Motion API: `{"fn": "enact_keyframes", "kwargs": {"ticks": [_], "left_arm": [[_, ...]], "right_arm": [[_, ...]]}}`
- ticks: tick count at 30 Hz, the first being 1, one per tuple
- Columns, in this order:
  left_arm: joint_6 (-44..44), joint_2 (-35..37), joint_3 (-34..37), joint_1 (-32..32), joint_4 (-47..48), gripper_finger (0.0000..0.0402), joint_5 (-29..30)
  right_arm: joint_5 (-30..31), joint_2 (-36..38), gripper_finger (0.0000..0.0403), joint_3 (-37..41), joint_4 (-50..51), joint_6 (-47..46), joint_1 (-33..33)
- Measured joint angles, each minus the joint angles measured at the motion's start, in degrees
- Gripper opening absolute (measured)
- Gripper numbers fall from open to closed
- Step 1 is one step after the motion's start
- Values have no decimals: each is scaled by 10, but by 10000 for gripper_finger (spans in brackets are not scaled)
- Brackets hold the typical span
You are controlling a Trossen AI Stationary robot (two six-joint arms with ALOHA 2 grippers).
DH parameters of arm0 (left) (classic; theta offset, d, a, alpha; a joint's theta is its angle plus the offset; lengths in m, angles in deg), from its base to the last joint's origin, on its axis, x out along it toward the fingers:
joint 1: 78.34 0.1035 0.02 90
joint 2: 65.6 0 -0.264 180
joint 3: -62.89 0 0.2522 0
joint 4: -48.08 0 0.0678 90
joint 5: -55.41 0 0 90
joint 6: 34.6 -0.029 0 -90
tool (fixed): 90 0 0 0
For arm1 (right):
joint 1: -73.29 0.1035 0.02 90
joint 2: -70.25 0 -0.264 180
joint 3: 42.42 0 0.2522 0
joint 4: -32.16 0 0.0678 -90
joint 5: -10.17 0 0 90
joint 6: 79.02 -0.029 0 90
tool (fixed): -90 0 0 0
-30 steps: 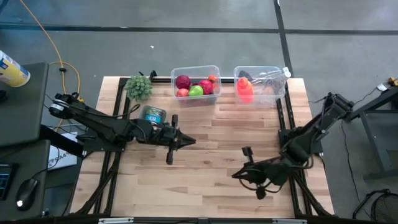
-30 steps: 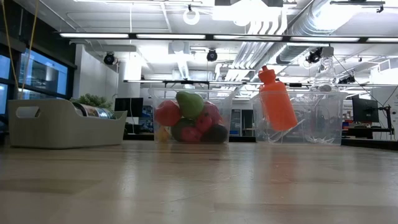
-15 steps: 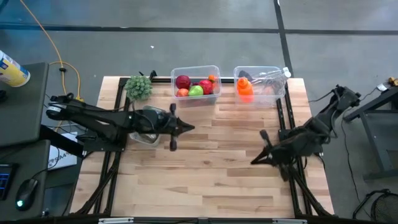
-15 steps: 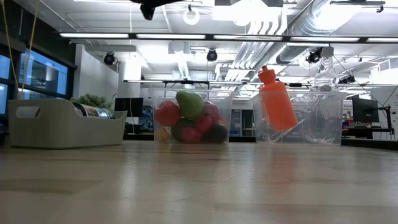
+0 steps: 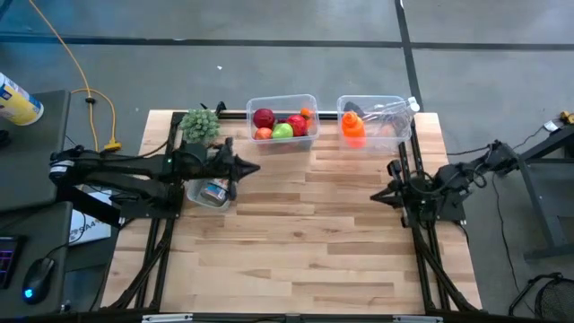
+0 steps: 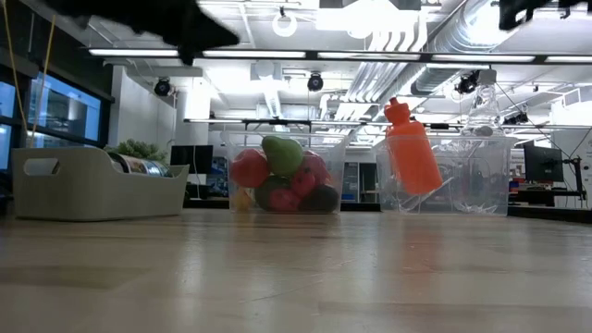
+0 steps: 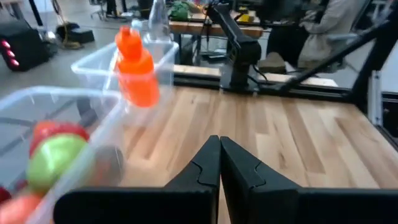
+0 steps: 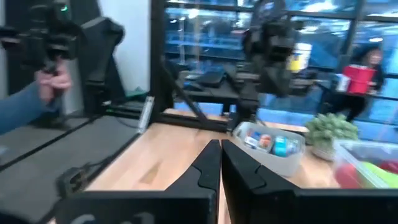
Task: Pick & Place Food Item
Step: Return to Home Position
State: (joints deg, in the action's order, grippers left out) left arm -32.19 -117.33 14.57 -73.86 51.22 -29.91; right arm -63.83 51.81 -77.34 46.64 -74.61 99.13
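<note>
A clear bin (image 5: 282, 123) at the far edge holds red and green fruit (image 6: 282, 171); in the left wrist view a green apple (image 7: 53, 162) shows behind its wall. My left gripper (image 5: 256, 168) is shut, holds nothing and hovers near that bin, above the table; its fingers (image 7: 219, 149) point toward the right side. My right gripper (image 5: 375, 197) is shut and holds nothing, by the table's right edge; its fingers (image 8: 221, 152) point toward the left side. In the low view both arms show only as dark shapes at the top, the left (image 6: 185, 28) and the right (image 6: 541, 9).
A second clear bin (image 5: 375, 121) at the far right holds an orange bottle (image 5: 352, 128). A grey tray (image 5: 211, 191) with cans lies under my left arm. A green plant (image 5: 201, 126) stands at the far left. A person's hand (image 8: 46, 81) shows beyond the table.
My left gripper has drawn back toward the table's far and left edges, over the grey tray. My right gripper has pulled back toward the right and far edges, tipping up to level. No object has moved.
</note>
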Motion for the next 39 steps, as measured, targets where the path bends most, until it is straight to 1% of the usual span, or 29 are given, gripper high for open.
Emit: {"fn": "enact_keyframes", "kwargs": {"ticks": [2, 4, 6, 7, 10, 15, 17, 21, 24, 26, 30, 31, 32, 36, 39], "left_arm": [[14, 29, 48, -1, -35, 0, -3], [19, 58, 96, -5, -81, 0, -1], [20, 81, 134, -9, -120, 0, -1], [21, 91, 149, -12, -125, 0, -1], [39, 108, 177, -14, -127, 0, -1], [50, 107, 210, -16, -129, 0, 1], [50, 106, 226, -17, -144, 0, 0], [41, 110, 260, -13, -157, 0, -14], [40, 131, 283, 2, -159, 0, -16], [32, 161, 303, 13, -159, 0, -17], [23, 241, 338, 44, -146, 0, -27], [23, 262, 338, 54, -118, 0, -32], [23, 279, 338, 64, -100, 0, -51], [24, 326, 339, 109, -24, 0, -150], [41, 357, 339, 144, 15, 0, -203]], "right_arm": [[0, 25, 2, 43, -32, -1, -12], [-12, 47, 2, 82, -73, 2, -19], [-13, 64, 2, 109, -92, 10, -27], [-13, 70, 2, 119, -94, 13, -30], [-13, 84, 2, 144, -89, 17, -42], [-13, 90, 2, 187, -110, 16, -66], [-13, 91, 2, 206, -127, 16, -76], [-14, 90, 2, 206, -116, 17, -94], [-13, 91, 2, 206, -116, 17, -102], [-10, 90, 2, 206, -112, 17, -107], [-10, 90, 2, 206, -101, 17, -114], [-9, 90, 2, 207, -100, 17, -114], [-10, 90, 2, 207, -100, 17, -114], [-10, 90, 2, 207, -98, 17, -114], [-11, 90, 2, 207, -97, 17, -114]]}}
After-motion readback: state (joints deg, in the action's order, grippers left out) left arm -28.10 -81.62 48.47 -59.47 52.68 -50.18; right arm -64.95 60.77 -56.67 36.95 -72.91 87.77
